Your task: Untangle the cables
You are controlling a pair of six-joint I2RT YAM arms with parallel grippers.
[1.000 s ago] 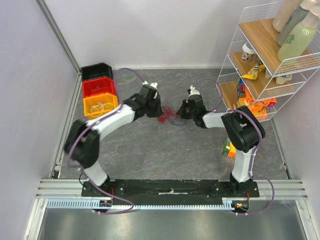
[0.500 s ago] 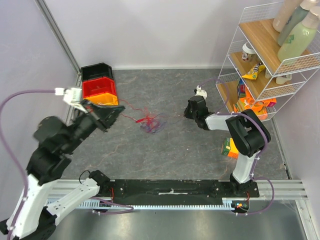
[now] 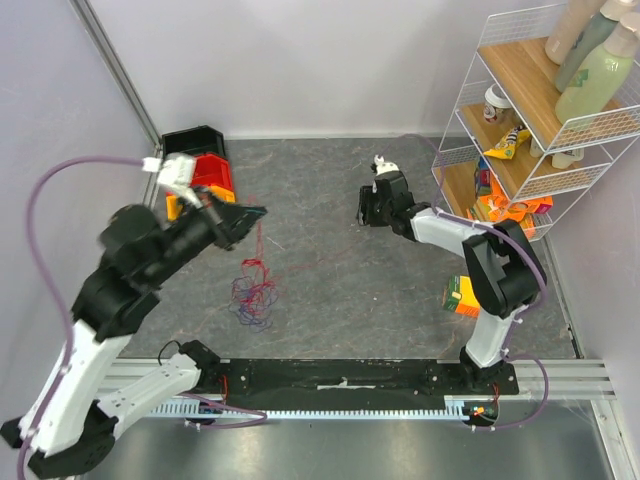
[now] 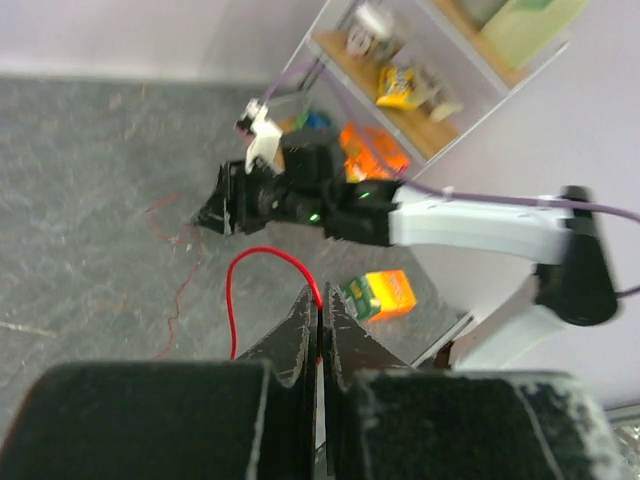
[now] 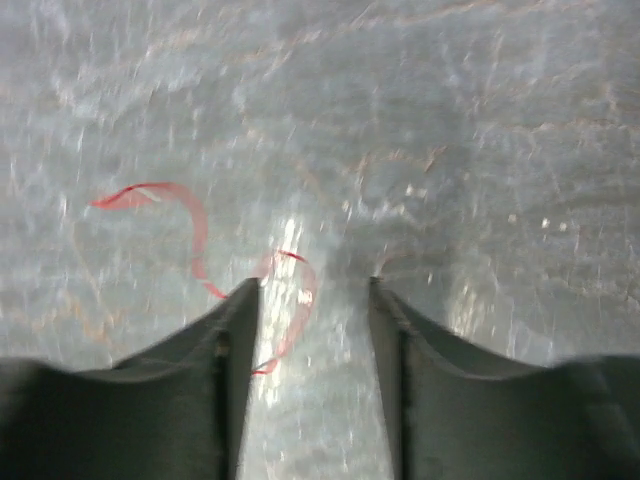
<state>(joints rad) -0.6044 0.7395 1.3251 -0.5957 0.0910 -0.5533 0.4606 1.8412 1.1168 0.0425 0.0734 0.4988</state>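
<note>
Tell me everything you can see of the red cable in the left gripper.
The red cable is a thin, flexible, bright red wire. The left gripper, shut, pinches it at the fingertips; from there it arches in a small loop and drops. From above, it hangs down into a loose clump of red and dark blue strands over the table; whether the clump touches it cannot be told.

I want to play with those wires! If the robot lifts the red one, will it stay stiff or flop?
Probably floppy: the red cable bends in a loop from the left fingers and trails to the tangle. Probably light, being thin. It may drag the tangle along; the strands look knotted.
</note>
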